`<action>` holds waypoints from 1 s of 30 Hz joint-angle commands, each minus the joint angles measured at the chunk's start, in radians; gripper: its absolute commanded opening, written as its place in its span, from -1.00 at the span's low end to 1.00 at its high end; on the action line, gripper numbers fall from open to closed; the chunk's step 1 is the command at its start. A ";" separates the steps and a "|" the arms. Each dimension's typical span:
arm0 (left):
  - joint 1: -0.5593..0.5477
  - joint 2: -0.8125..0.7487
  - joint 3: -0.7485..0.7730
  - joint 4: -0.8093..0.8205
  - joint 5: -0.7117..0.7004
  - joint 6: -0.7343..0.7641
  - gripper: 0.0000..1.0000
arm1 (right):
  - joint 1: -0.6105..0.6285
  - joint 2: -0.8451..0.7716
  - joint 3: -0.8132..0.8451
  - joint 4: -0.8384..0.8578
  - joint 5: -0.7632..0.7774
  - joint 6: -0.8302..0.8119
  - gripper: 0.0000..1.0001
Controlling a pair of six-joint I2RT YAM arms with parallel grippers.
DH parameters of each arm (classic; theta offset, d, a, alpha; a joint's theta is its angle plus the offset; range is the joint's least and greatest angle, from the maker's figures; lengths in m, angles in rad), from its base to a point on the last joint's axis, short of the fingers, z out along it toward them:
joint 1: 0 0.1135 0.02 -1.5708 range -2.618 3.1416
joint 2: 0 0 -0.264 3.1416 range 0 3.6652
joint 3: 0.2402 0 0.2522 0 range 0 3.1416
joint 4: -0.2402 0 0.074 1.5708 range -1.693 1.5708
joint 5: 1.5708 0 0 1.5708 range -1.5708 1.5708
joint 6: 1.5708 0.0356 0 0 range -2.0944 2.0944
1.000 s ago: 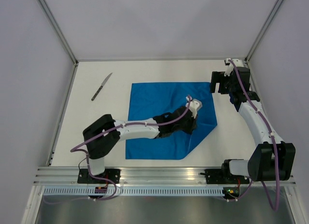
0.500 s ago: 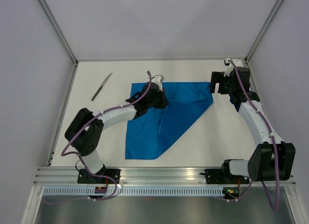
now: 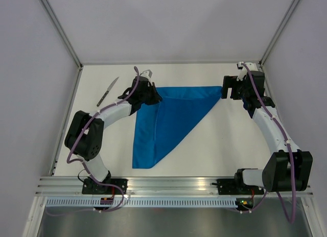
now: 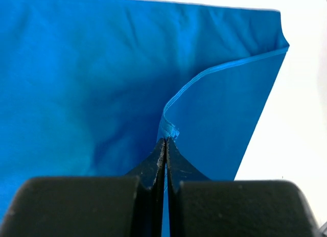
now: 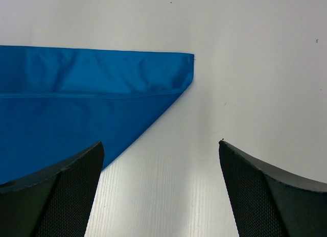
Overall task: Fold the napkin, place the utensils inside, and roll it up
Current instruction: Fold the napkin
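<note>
The blue napkin lies folded on the diagonal into a triangle, its long point toward the near left. My left gripper is at its far left corner, shut on a pinched corner of the napkin, with its fingertips pressed together. The upper layer's hem curls up over the lower layer. My right gripper stands open just off the napkin's far right corner, with bare table between its fingers. A silvery knife lies at the far left, apart from the cloth.
The white table is bounded by grey walls on three sides, with metal posts at the far corners. A rail carrying both arm bases runs along the near edge.
My left gripper has carried the napkin's corner from the near right across to the far left, and the cloth now forms a triangle. The right arm has stayed put.
</note>
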 commanded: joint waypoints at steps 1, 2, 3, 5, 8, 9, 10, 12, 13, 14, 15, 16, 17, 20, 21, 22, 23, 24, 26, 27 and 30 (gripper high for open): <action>0.042 0.024 0.059 -0.009 0.049 -0.034 -0.95 | -0.003 -0.011 0.033 -0.015 -0.006 0.000 0.96; 0.049 0.027 0.064 -0.009 0.057 -0.034 -0.95 | -0.001 -0.011 0.033 -0.015 -0.006 -0.002 0.96; 0.066 0.030 0.071 -0.009 0.065 -0.032 -0.95 | -0.003 -0.009 0.033 -0.015 -0.009 0.000 0.96; 0.082 0.046 0.087 -0.044 0.076 -0.026 -0.95 | -0.003 -0.009 0.033 -0.015 -0.011 0.000 0.96; 0.109 0.070 0.114 -0.058 0.099 -0.022 -0.95 | -0.003 -0.008 0.033 -0.016 -0.014 0.000 0.96; 0.120 0.073 0.126 -0.064 0.099 -0.020 -0.95 | -0.003 -0.009 0.033 -0.015 -0.014 -0.002 0.96; 0.125 0.078 0.131 -0.066 0.099 -0.019 -0.95 | -0.003 -0.008 0.033 -0.016 -0.014 -0.003 0.96; 0.138 0.092 0.148 -0.075 0.106 -0.015 -0.95 | -0.003 -0.011 0.033 -0.016 -0.014 -0.004 0.96; 0.143 0.096 0.153 -0.078 0.109 -0.017 -0.95 | -0.003 -0.011 0.033 -0.016 -0.014 -0.004 0.96; 0.148 0.107 0.157 -0.086 0.115 -0.015 -0.95 | -0.003 -0.009 0.033 -0.016 -0.014 -0.004 0.96; 0.157 0.113 0.169 -0.087 0.119 -0.014 -0.95 | -0.003 -0.011 0.033 -0.016 -0.015 -0.004 0.96; 0.161 0.116 0.174 -0.093 0.122 -0.015 -0.95 | -0.003 -0.009 0.031 -0.016 -0.015 -0.005 0.96; 0.166 0.125 0.180 -0.099 0.126 -0.015 -0.95 | -0.001 -0.011 0.031 -0.016 -0.017 -0.004 0.96; 0.184 0.136 0.196 -0.106 0.134 -0.012 -0.95 | -0.003 -0.009 0.031 -0.016 -0.017 -0.007 0.96; 0.192 0.141 0.202 -0.109 0.135 -0.012 -0.95 | -0.003 -0.011 0.031 -0.016 -0.017 -0.007 0.96; 0.197 0.142 0.203 -0.109 0.141 -0.014 -0.95 | -0.003 -0.009 0.031 -0.016 -0.018 -0.007 0.96; 0.200 0.142 0.205 -0.110 0.142 -0.015 -0.95 | -0.001 -0.009 0.031 -0.016 -0.018 -0.007 0.96; 0.204 0.144 0.208 -0.110 0.143 -0.015 -0.95 | -0.003 -0.009 0.031 -0.015 -0.017 -0.007 0.96; 0.212 0.147 0.212 -0.113 0.149 -0.015 -0.95 | -0.003 -0.009 0.031 -0.016 -0.017 -0.008 0.96; 0.217 0.147 0.216 -0.113 0.151 -0.014 -0.95 | -0.001 -0.009 0.031 -0.015 -0.018 -0.008 0.96; 0.229 0.153 0.228 -0.125 0.154 -0.014 -0.95 | -0.003 -0.009 0.031 -0.016 -0.017 -0.008 0.96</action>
